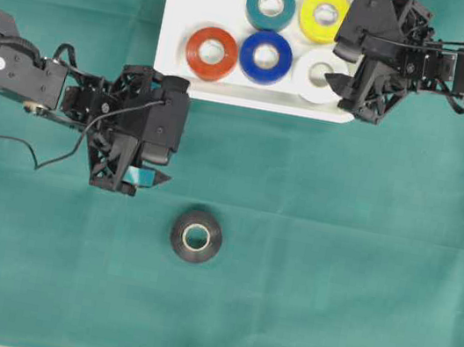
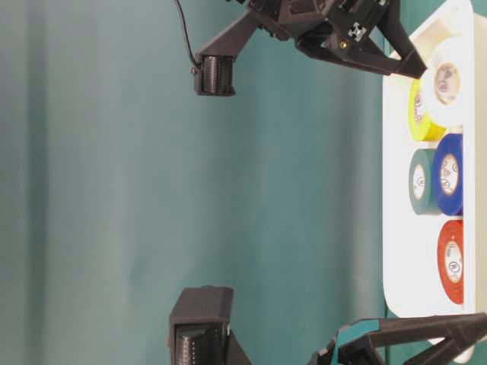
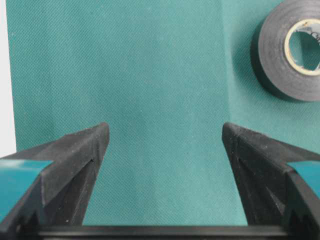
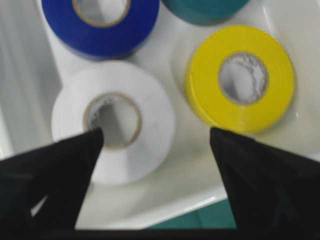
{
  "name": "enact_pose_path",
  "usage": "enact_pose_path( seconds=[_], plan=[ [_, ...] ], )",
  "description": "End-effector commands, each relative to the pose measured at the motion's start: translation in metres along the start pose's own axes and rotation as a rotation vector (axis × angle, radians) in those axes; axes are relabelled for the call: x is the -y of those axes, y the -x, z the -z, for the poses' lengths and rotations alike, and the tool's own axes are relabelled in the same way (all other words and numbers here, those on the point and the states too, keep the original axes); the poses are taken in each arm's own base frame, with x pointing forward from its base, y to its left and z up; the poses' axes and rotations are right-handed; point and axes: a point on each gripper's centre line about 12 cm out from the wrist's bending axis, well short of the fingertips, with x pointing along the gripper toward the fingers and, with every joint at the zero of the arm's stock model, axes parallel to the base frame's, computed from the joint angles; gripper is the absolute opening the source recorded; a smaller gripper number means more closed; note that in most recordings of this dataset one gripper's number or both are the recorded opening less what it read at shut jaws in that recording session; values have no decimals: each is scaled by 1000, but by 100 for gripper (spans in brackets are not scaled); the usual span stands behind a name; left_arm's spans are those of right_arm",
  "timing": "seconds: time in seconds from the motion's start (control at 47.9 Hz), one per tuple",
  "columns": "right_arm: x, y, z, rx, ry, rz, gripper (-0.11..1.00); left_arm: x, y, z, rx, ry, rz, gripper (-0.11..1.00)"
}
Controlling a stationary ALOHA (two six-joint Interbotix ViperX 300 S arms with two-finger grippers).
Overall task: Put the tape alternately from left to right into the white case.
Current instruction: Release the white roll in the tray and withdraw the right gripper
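Overhead: five rolls lying in the white case, black roll alone on the counter near the left tool. Left wrist: spread wide, empty; centre over black roll before closing. Right wrist: right tool parted, white roll released; lift straight up.

Both arms extended inward, jaws parted on each.

The left gripper is held low over the desk, its jaws spread wide with nothing seen between them. The right gripper is angled down from the right side, and its jaws are seen apart, nothing clasped.
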Motion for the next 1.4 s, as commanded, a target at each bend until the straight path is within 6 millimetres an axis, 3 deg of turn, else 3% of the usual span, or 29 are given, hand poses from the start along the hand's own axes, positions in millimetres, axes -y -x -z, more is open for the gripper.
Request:
enact_pose_path(
  seconds=[0.0,0.501,1.044,1.378],
  plan=[
    [1,8,-8,36,-6,-3,74,2,6,-10,35,-1,4,93],
    [-2,8,-8,37,-1,-10,72,5,6,-11,37,-8,10,93],
    [-64,18,1,45,135,-134,72,6,6,-12,40,-9,12,93],
    [-92,25,7,48,199,-193,72,7,6,-11,38,-10,13,93]
  ],
)
